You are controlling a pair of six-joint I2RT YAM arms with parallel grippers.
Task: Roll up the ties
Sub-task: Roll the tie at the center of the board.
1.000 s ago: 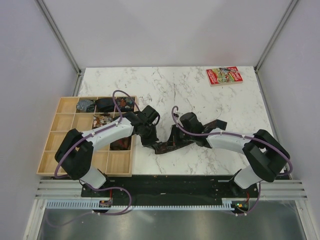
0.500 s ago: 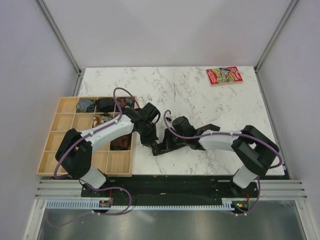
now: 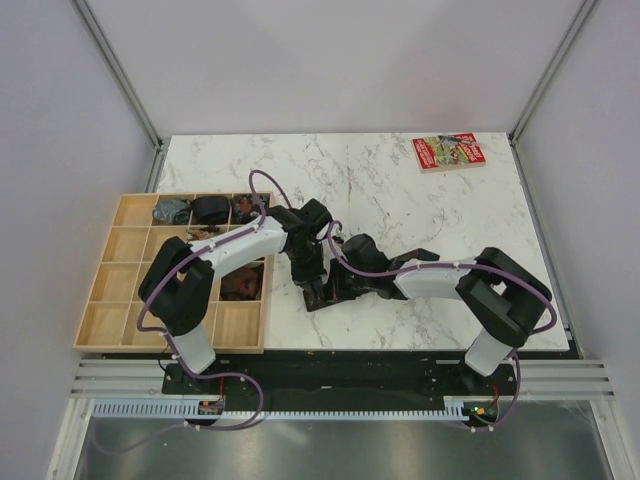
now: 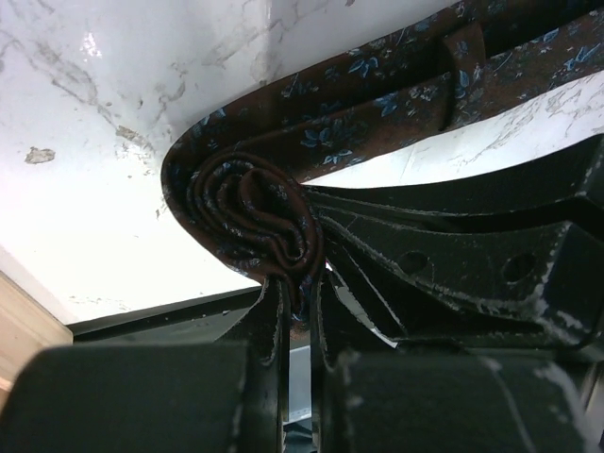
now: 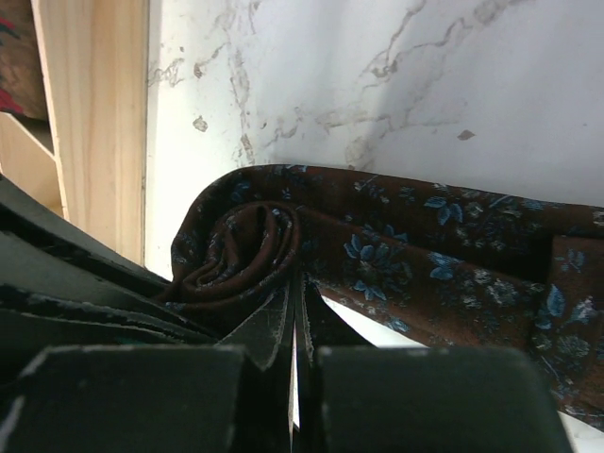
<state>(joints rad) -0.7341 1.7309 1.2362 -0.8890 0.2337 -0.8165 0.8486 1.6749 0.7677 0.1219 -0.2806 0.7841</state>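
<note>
Right arm slid left; left fingers pinch the tie, right fingers closed.

White-and-black arms, purple cables

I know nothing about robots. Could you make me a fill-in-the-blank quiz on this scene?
The tie bears small ___ flowers.
The left gripper and right gripper are both ___, only the left one on its rolled end.
The wooden tray lies at the table's ___ edge.
Missing words: blue; shut; left.
</note>
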